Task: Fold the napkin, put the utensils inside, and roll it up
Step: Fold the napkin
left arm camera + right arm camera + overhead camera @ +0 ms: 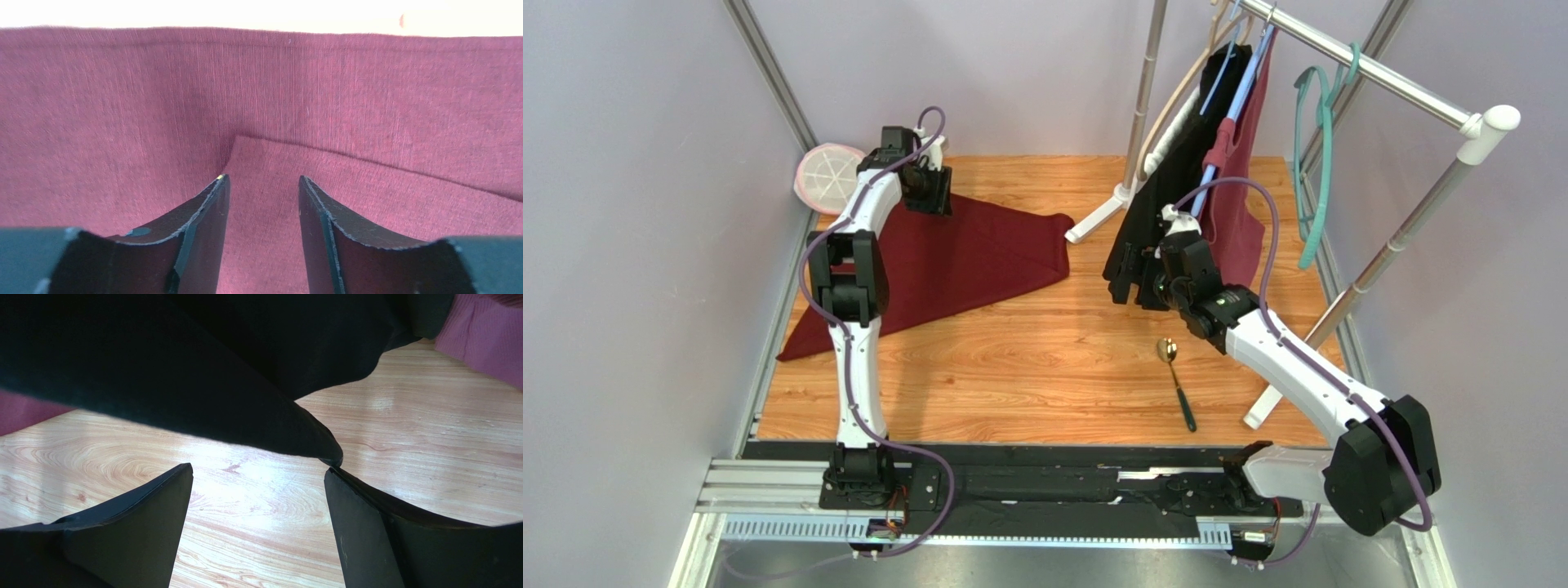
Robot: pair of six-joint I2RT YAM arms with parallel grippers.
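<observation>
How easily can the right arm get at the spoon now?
Probably yes. The spoon lies alone on the table close beside the right arm; its gripper is open, though near the hanging black garment.

Even light is filling the overhead view. Beyond the left pincer, the strip past the napkin is blowing out white; glare is washing the table ahead of the right pincer.

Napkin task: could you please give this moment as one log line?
napkin: folded triangle | left fingers: open over napkin | right fingers: open, empty | spoon: on table, untouched
</observation>
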